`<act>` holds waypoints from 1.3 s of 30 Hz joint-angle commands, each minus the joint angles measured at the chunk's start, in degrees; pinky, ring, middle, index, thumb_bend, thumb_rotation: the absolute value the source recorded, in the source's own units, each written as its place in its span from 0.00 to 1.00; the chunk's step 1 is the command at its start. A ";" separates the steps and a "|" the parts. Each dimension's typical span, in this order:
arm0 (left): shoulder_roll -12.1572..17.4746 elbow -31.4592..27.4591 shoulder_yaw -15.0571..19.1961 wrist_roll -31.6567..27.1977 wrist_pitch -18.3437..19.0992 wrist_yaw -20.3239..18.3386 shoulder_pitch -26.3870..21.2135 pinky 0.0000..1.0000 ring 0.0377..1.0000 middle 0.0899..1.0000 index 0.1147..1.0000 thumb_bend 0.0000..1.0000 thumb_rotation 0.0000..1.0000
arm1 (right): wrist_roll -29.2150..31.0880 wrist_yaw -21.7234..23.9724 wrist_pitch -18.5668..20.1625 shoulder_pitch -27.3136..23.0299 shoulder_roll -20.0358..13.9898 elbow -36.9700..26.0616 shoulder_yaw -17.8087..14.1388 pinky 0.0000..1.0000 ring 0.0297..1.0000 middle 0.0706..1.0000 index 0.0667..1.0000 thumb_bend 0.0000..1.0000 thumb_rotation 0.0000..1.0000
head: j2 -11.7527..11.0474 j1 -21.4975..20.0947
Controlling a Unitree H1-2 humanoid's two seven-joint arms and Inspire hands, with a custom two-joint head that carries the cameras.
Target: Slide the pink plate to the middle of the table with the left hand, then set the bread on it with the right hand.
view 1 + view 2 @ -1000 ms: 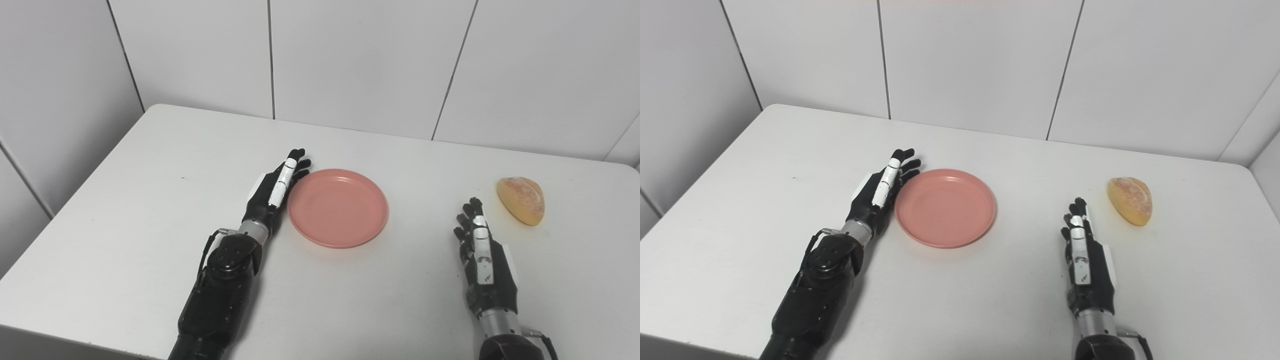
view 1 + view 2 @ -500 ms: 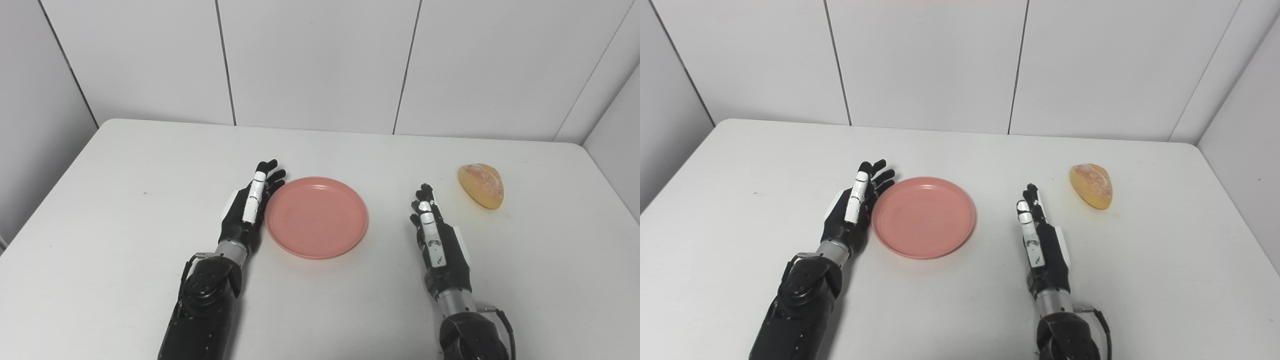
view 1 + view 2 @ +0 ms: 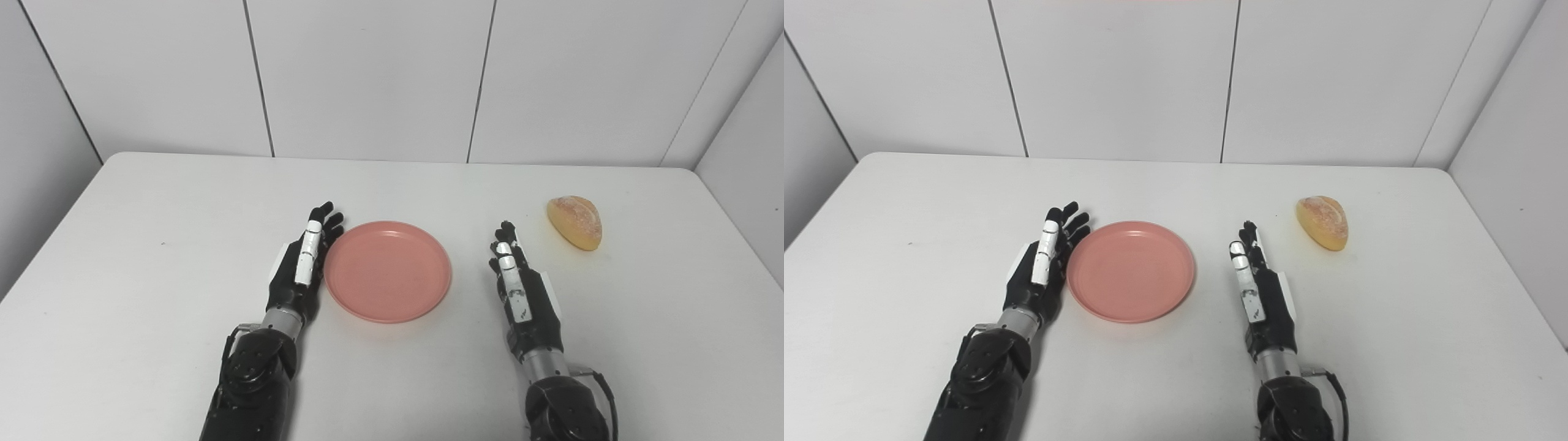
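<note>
The pink plate (image 3: 388, 271) lies flat near the middle of the white table (image 3: 153, 257), with nothing on it. My left hand (image 3: 301, 266) stands on edge right against the plate's left rim, open, fingers straight and pointing away from me. My right hand (image 3: 520, 291) is open too, on edge to the right of the plate, a clear gap apart from it. The bread (image 3: 575, 222), a golden oval roll, rests on the table beyond and to the right of the right hand, untouched.
White tiled walls (image 3: 367, 73) close the table's far side and both flanks. The table's rounded far corners show at left and right. Bare tabletop surrounds the plate and bread.
The camera has swung, shifting the whole picture. The plate stays against my left hand. My right hand has stayed open, at about the same distance from the bread.
</note>
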 commanded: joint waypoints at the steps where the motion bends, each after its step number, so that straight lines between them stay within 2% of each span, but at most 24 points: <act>1: -0.77 -0.49 -1.39 0.39 -0.35 -1.90 -0.16 1.00 0.96 0.94 0.94 0.71 1.00 | 0.38 0.34 -2.34 -2.00 0.25 -1.53 0.05 1.00 1.00 1.00 1.00 0.66 0.90 | -0.06 0.06; 7: -0.93 0.58 -2.09 0.30 -2.76 -2.30 0.03 1.00 0.98 0.96 0.96 0.69 1.00 | 1.14 1.07 -3.01 -2.63 -0.76 -1.35 -0.32 1.00 1.00 1.00 1.00 0.67 0.91 | -0.20 -0.92; 13: -0.60 3.30 -3.14 3.27 -6.01 -1.26 -0.18 1.00 0.97 0.96 0.96 0.68 1.00 | 1.45 0.32 -2.86 -4.69 -2.70 -2.19 -2.10 1.00 1.00 1.00 0.98 0.75 0.90 | -0.23 -1.27; 17: -0.56 4.98 -2.76 3.41 -8.09 -1.16 -0.88 1.00 0.98 0.98 0.97 0.65 1.00 | 3.06 0.69 -4.69 -6.67 -4.06 -1.63 -4.07 0.96 0.94 0.95 0.94 0.69 0.87 | -0.36 -1.37; 19: -0.44 5.95 -2.73 3.59 -9.35 -1.21 -1.28 1.00 0.98 0.98 0.98 0.64 1.00 | 3.53 1.17 -4.61 -7.44 -4.80 -1.42 -4.59 0.96 0.92 0.93 0.92 0.72 0.86 | -0.54 -1.54; 24: -0.61 7.16 -2.08 3.20 -11.13 -0.92 -1.71 1.00 0.98 0.98 0.97 0.61 1.00 | 0.41 1.11 -6.17 -9.25 -8.28 -2.59 -4.53 0.92 0.90 0.92 0.91 0.75 0.85 | -1.00 -1.99; 28: -0.95 7.11 -1.73 2.86 -11.06 -0.72 -1.85 1.00 0.98 0.98 0.97 0.60 1.00 | -0.96 1.18 -7.44 -10.45 -10.68 -3.27 -4.78 0.91 0.91 0.92 0.92 0.70 0.81 | -1.17 -2.06; 31: -1.23 6.93 -1.40 2.90 -10.75 -0.32 -1.99 1.00 0.98 0.97 0.97 0.61 1.00 | -2.05 0.73 -6.41 -11.38 -12.33 -4.41 -5.23 0.90 0.92 0.93 0.93 0.67 0.75 | -1.19 -2.01; 35: -1.50 7.45 -0.87 2.89 -11.03 0.02 -2.39 1.00 0.98 0.98 0.98 0.61 1.00 | -12.44 -3.35 -3.64 -12.49 -14.55 -5.69 -4.73 0.87 0.90 0.91 0.92 0.68 0.78 | -1.24 -1.72; 39: -1.58 7.97 -0.81 4.40 -12.11 1.00 -2.60 0.98 0.97 0.97 0.97 0.61 1.00 | -16.53 -4.45 -3.26 -13.77 -16.11 -4.57 -5.14 0.86 0.89 0.89 0.89 0.66 0.74 | -1.27 -1.76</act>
